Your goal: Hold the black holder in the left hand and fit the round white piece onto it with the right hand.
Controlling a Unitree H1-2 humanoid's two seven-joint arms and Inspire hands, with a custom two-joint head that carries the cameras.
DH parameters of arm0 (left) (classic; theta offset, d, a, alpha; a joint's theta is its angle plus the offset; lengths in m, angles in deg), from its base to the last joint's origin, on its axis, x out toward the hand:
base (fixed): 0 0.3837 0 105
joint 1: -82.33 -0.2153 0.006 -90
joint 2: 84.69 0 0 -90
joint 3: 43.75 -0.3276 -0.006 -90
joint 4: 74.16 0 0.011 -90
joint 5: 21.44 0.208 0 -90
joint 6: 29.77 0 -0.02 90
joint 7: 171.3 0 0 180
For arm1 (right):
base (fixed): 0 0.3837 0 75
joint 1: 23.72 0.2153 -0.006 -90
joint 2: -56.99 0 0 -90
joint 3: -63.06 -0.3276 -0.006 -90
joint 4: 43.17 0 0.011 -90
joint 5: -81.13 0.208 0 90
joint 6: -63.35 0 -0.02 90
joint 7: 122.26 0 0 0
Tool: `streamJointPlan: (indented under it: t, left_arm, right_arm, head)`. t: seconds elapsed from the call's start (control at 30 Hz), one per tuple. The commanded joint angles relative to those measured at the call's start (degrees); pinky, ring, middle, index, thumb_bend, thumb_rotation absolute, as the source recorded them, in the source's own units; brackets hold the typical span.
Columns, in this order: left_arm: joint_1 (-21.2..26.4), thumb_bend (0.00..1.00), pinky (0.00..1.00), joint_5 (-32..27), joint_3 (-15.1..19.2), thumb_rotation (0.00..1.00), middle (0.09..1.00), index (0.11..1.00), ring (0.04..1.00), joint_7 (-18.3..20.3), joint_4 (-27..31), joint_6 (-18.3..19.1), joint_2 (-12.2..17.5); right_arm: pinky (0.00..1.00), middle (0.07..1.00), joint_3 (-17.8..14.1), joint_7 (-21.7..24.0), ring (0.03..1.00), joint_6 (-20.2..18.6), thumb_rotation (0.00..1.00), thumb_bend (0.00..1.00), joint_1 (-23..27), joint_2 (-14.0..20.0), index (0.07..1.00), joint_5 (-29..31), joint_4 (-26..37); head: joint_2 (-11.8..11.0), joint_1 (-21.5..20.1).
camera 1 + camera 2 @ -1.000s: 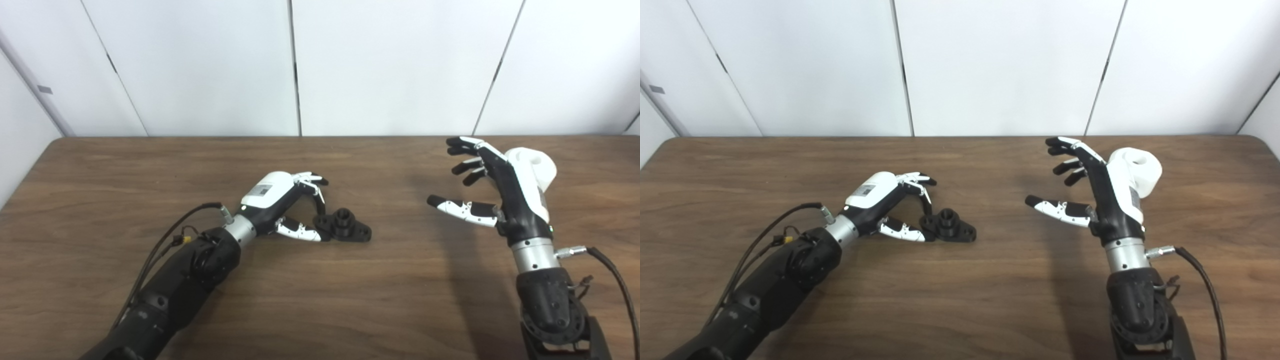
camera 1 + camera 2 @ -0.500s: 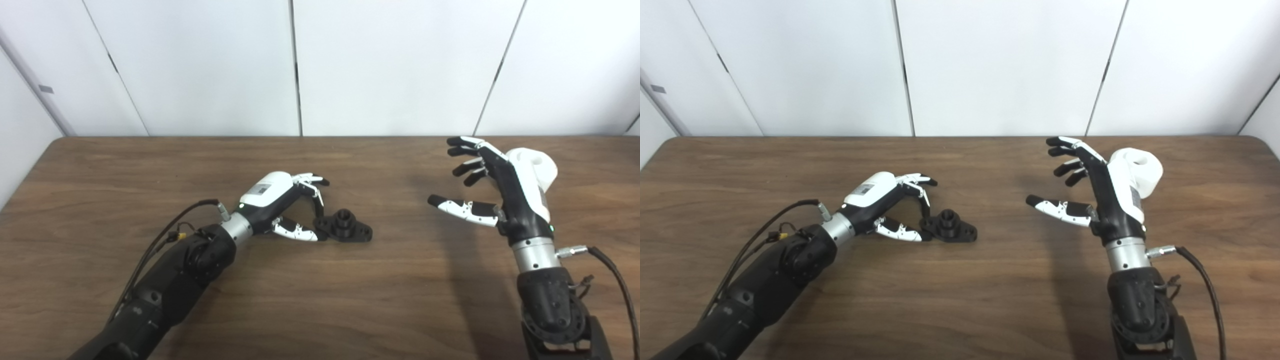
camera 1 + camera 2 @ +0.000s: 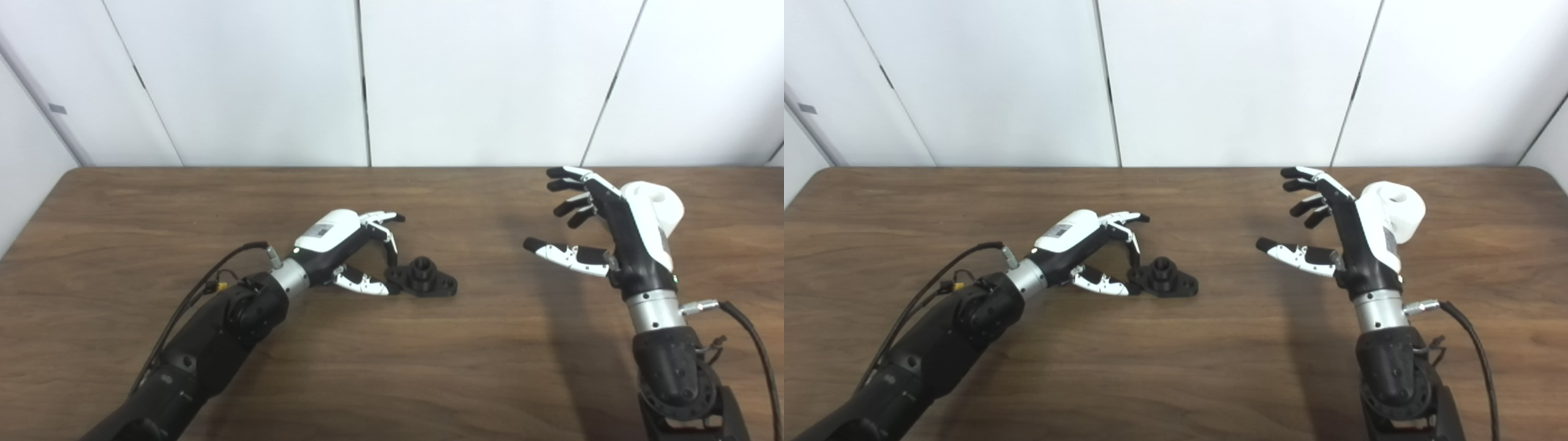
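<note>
i see my left hand (image 3: 343, 245) low on the table (image 3: 392, 367), fingers apart, thumb tip touching the black holder (image 3: 422, 282), which lies flat. my right hand (image 3: 612, 229) hangs spread and empty, the round white piece (image 3: 664, 205) just behind it.

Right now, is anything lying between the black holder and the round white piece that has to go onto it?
No loose object lies between them. The right hand itself, open, stands between the black holder and the round white piece, which sits behind it. Otherwise only bare table.
</note>
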Motion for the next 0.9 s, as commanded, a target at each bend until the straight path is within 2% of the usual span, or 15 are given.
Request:
streamJointPlan:
  t: [0.0,0.1,0.53,0.87]
  left_arm:
    - [-2.29,0.95,0.77,2.13,-1.95,0.15,0.942,0.613,0.915,3.78,-1.03,1.39,0.64]
    - [-2.42,1.0,0.76,2.71,-1.92,0.17,0.953,0.647,0.919,3.28,-0.62,1.41,0.35]
    - [-2.33,1.0,0.72,5.37,-2.97,0.17,0.97,0.717,0.922,0.73,-0.69,1.6,-0.67]
    - [-2.22,1.0,0.75,5.12,-3.4,0.17,0.97,0.692,0.932,1.31,-1.02,1.62,-1.42]
  right_arm:
    - [0.44,0.706,-0.12,-0.69,0.564,0.48,0.18,0.57,2.34,0.12,0.75,0.04,1.2]
    - [0.44,0.709,-0.1,-0.69,0.568,0.43,0.18,0.56,2.35,-0.02,0.75,0.13,1.3]
    - [0.44,0.703,-0.09,-1.07,0.562,0.76,0.17,0.57,2.3,-0.25,0.749,0.15,1.09]
    - [0.44,0.699,-0.03,-1.2,0.551,0.74,0.16,0.57,2.19,-0.55,0.746,0.06,1.32]
  head:
    - [0.04,-0.03]
    - [0.1,-0.04]
    - [0.24,-0.06]
    - [0.43,-0.22]
